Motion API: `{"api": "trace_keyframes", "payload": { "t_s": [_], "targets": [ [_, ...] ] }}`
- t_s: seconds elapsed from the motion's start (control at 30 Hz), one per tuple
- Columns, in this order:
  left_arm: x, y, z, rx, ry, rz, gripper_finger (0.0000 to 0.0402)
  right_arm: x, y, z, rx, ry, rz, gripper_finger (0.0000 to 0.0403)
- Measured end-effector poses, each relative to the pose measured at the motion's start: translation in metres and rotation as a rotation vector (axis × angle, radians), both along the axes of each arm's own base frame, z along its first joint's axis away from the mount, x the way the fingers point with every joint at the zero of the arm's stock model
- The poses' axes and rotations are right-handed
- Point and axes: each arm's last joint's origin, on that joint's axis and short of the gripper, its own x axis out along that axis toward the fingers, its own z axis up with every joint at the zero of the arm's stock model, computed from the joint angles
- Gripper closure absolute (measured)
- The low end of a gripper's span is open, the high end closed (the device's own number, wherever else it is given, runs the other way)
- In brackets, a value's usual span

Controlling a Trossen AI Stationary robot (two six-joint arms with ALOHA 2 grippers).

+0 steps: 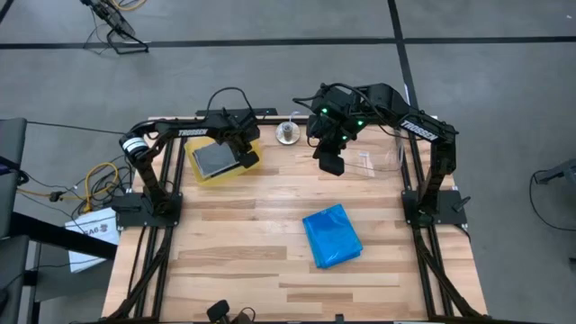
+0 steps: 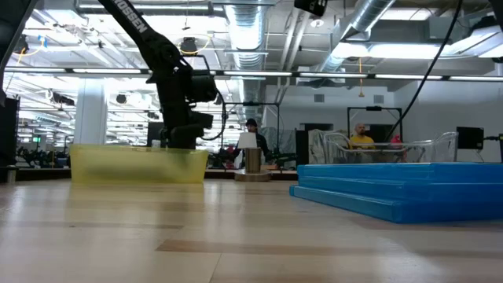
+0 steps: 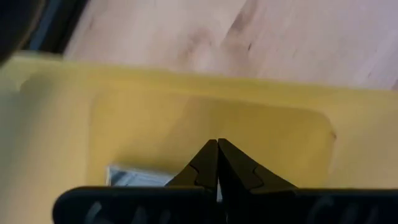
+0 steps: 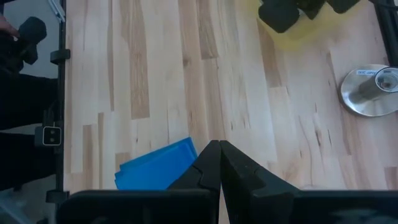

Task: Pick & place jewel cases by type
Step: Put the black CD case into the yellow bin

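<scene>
A: Where do you find the jewel cases now?

B: You have a stack of blue jewel cases (image 1: 332, 236) lying flat on the bench (image 1: 243, 243), in the right half, toward the front edge. In the low view you can count about three cases (image 2: 393, 189), one on another, a little shifted. One grey-clear jewel case (image 1: 212, 158) lies inside the yellow tray (image 1: 225, 171) at the back left of the bench.

A: And your two claws?

B: Your left claw (image 3: 218, 163) hangs over the yellow tray, above the grey-clear case, with its fingers pressed together and nothing between them. Your right claw (image 4: 219, 163) is raised above the back middle of the bench, also with fingers together and empty. From its wrist view you look down on the blue stack (image 4: 158, 167), well apart from it.

A: Anything else on the bench?

B: Yes, a small disc spindle (image 1: 288, 133) stands at the back edge, between the tray and a clear bin (image 1: 382, 160) on the right.
</scene>
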Motion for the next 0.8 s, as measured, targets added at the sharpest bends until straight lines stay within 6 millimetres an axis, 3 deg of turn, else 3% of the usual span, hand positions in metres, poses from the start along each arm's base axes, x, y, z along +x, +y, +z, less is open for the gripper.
{"api": "trace_keyframes", "payload": {
  "t_s": [0.13,0.43,0.6,0.8],
  "targets": [
    [0.0,0.0,-0.002,-0.007,0.011,-0.004,0.0401,0.002,0.0,-0.001,0.0,0.0,0.0,0.0403],
    [-0.009,-0.007,-0.029,-0.108,0.106,-0.008,0.0401,0.002,-0.001,-0.001,0.0,-0.003,-0.001,0.0403],
    [-0.011,-0.009,-0.026,-0.111,0.129,-0.004,0.0401,0.002,-0.003,0.0,-0.002,-0.012,-0.006,0.0403],
    [-0.018,-0.012,-0.016,-0.149,0.288,0.01,0.0401,0.004,-0.005,0.001,-0.008,-0.038,-0.012,0.0403]
  ]
}}
